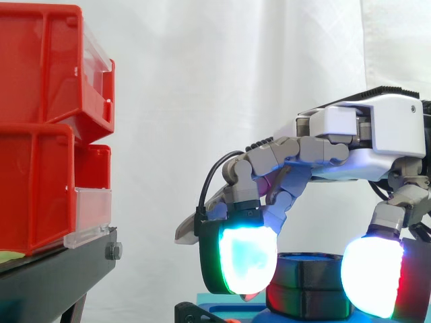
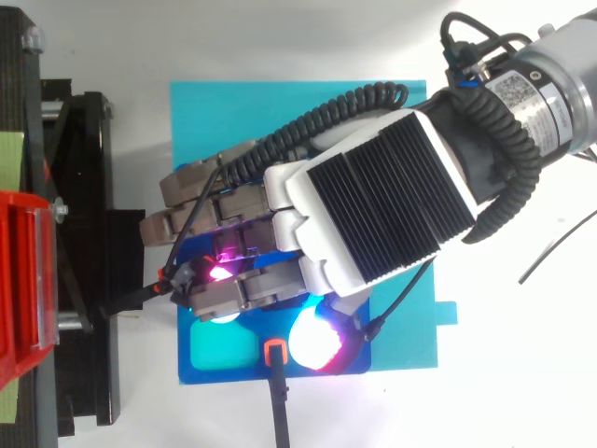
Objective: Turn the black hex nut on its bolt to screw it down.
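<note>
Black chunky hex nut [image 1: 310, 270] sat low on blue base plate [image 2: 205, 121], under robot hand [image 1: 377, 131]. We saw glowing pads [image 1: 246, 259] curled round its opposite sides. We judged it light, rigid, smooth-sided; grip flats, not corners.

bins [image 1: 40, 134]: stacked on the stand [image 1: 54, 276], at the side view's left
base plate [image 2: 401, 121]: right of the stand, before the curtain [image 1: 222, 81]
hex nut [image 1: 306, 272]: above the base plate
hand [image 1: 377, 134]: over the hex nut, fingertips [image 1: 248, 259] at its left and right sides
</note>
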